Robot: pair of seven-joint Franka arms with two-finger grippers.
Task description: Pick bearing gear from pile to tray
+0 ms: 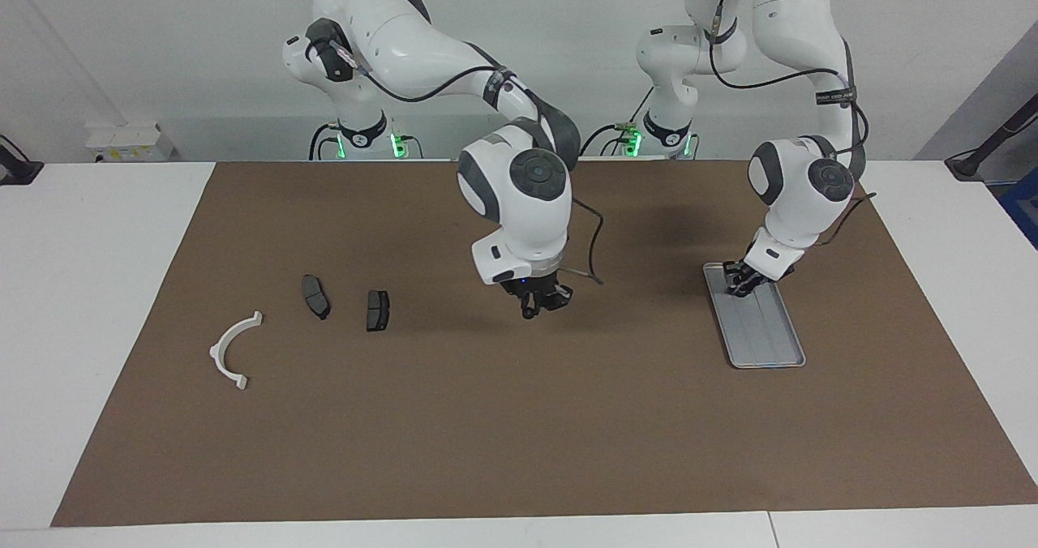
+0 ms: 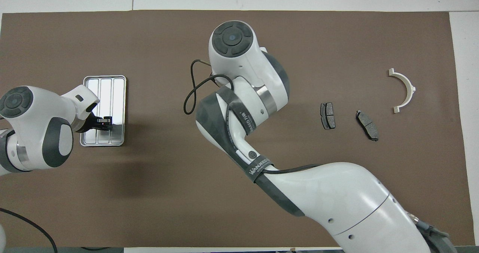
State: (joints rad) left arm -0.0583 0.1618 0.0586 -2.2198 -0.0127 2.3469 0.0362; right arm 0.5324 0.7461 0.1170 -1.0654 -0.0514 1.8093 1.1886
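Note:
The silver tray (image 1: 769, 339) (image 2: 111, 85) lies on the brown mat toward the left arm's end of the table. My left gripper (image 1: 739, 283) (image 2: 106, 122) is low over the tray's end nearer the robots. The pile lies toward the right arm's end: a white half-ring bracket (image 1: 233, 350) (image 2: 405, 89) and two dark grey plates (image 1: 315, 296) (image 1: 377, 310) (image 2: 328, 115) (image 2: 367, 124). My right gripper (image 1: 538, 303) hangs shut over the middle of the mat, hidden under its own arm in the overhead view. Whether it holds anything does not show. No bearing gear shows.
The brown mat (image 1: 519, 434) covers most of the white table. A small white box (image 1: 130, 141) sits at the table's edge near the right arm's base. The right arm's forearm (image 2: 239, 118) spans the mat's middle in the overhead view.

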